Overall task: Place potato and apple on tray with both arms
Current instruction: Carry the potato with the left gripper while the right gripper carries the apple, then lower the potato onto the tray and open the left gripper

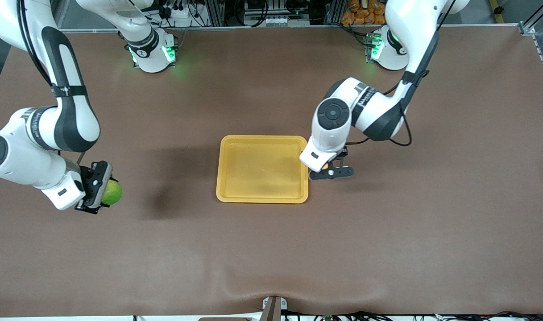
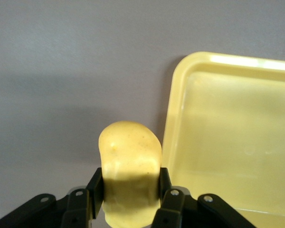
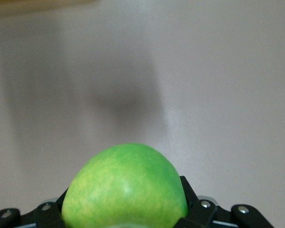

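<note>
The yellow-orange tray (image 1: pixel 262 169) lies flat at the table's middle and holds nothing. My left gripper (image 1: pixel 330 170) is shut on the yellow potato (image 2: pixel 129 166) and holds it just beside the tray's rim (image 2: pixel 173 109), on the side toward the left arm's end. In the front view only a sliver of the potato (image 1: pixel 325 166) shows under the wrist. My right gripper (image 1: pixel 102 189) is shut on the green apple (image 1: pixel 112 192) and holds it above the bare table toward the right arm's end, well apart from the tray. The apple (image 3: pixel 128 187) fills the jaws in the right wrist view.
The brown table mat (image 1: pixel 387 232) spreads around the tray. Both arm bases (image 1: pixel 153 51) stand along the table's edge farthest from the front camera. A small bracket (image 1: pixel 273 307) sits at the table's nearest edge.
</note>
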Robot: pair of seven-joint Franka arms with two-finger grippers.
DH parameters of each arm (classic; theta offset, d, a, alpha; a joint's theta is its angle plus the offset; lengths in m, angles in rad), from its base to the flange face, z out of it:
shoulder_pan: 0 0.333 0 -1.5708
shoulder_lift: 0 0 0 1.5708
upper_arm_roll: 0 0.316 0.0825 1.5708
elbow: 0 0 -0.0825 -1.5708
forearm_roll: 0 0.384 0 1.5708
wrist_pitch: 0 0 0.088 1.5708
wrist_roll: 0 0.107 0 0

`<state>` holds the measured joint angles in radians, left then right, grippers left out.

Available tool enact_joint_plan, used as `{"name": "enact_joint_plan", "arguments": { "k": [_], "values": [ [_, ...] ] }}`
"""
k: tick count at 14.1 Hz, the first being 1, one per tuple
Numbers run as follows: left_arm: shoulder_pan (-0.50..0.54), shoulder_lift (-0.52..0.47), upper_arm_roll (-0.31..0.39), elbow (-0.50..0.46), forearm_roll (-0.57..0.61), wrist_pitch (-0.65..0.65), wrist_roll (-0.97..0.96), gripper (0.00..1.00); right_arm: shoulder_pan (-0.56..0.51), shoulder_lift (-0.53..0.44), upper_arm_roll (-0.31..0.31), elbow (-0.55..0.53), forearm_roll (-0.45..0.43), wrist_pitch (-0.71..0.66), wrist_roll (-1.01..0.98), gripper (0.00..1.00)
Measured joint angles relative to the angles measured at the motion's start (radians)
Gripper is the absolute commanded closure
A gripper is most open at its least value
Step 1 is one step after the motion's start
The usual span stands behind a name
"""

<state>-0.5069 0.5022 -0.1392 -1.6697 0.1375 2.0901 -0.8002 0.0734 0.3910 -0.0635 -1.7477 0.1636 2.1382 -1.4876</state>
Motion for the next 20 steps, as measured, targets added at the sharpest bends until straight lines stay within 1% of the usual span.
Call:
{"name": "enact_joint_plan", "arguments": {
  "k": [5, 7, 10, 13, 14, 17, 18, 20],
  "values": [
    [-0.051, 0.046, 0.000, 0.046, 0.000, 0.000, -0.032, 0.85, 0.094, 0.000, 0.004, 0.001, 0.005, -0.091, 0.022, 1.00],
    [-0.061, 0.063, 0.000, 0.064, 0.000, 0.001, -0.055, 0.86, 0.163, -0.001, 0.006, -0.001, 0.008, -0.122, 0.097, 1.00],
    [-0.069, 0.101, 0.000, 0.103, 0.000, 0.004, -0.063, 0.87, 0.300, -0.020, 0.007, -0.030, 0.008, -0.116, 0.277, 1.00],
    [-0.086, 0.148, 0.000, 0.133, 0.000, 0.044, -0.063, 0.87, 0.424, -0.050, 0.006, -0.067, 0.002, -0.091, 0.447, 1.00],
    [-0.091, 0.162, 0.000, 0.137, 0.000, 0.066, -0.063, 0.87, 0.452, -0.056, 0.005, -0.076, -0.015, -0.084, 0.493, 1.00],
    [-0.095, 0.195, 0.000, 0.144, 0.000, 0.114, -0.039, 0.87, 0.483, -0.062, 0.005, -0.093, -0.071, -0.039, 0.544, 1.00],
    [-0.095, 0.202, 0.000, 0.145, 0.000, 0.122, -0.021, 0.86, 0.492, -0.062, 0.005, -0.111, -0.072, 0.005, 0.544, 1.00],
    [-0.094, 0.212, 0.002, 0.148, 0.000, 0.132, 0.015, 0.86, 0.531, -0.062, 0.005, -0.174, -0.073, 0.142, 0.544, 1.00]
  ]
}}
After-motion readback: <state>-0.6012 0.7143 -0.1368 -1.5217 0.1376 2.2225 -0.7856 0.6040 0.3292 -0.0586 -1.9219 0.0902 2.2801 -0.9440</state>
